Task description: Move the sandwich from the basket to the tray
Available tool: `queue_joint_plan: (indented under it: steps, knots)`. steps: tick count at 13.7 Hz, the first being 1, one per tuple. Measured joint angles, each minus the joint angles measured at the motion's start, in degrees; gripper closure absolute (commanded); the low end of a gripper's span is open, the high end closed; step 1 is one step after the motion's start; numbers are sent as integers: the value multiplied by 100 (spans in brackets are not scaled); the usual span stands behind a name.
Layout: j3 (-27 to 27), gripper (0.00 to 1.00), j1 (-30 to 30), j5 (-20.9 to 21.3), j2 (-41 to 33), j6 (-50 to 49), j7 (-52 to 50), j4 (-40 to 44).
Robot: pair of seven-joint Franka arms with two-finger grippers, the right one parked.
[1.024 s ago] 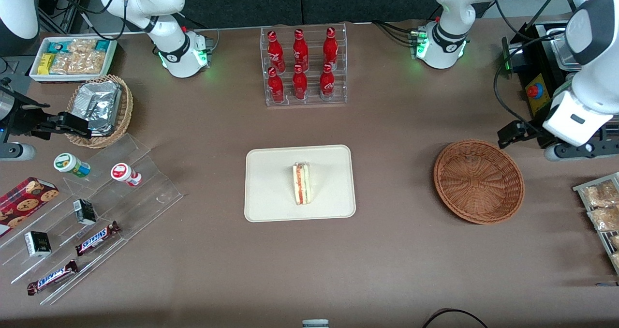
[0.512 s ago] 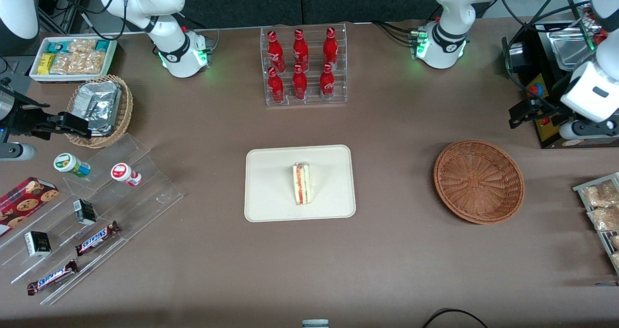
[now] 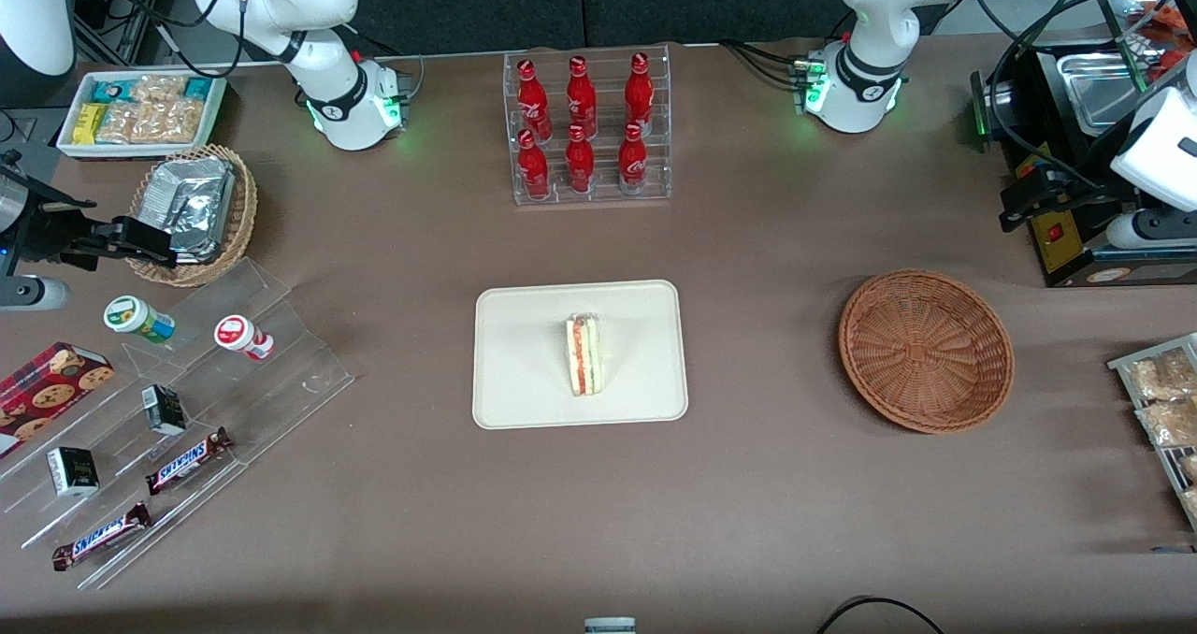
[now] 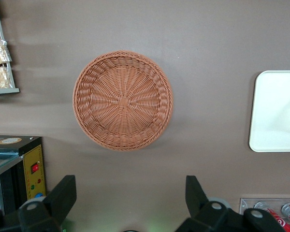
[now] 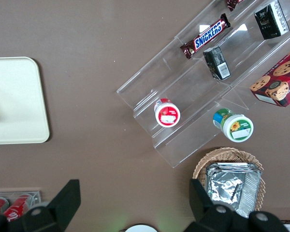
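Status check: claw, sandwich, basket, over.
Claw open, empty, high over table near basket. Sandwich down on tray. Basket empty. Nothing obstructing.

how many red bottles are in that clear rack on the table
6 red bottles stand in the clear rack: three in the row nearer the front camera, three in the row farther from it. None looks hidden. The gripper, open, hangs above the empty basket.

Front view high over the whole table, left wrist view looking down — both share basket point(image 3: 926, 350) point(image 4: 122, 100), tray point(image 3: 524, 400) point(image 4: 273, 111), seemingly from well above.
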Motion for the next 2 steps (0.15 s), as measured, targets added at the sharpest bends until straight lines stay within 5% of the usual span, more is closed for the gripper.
queue_joint_plan:
  steps: [2]
  knots:
    - [0,0,0,0,15,0,134,0]
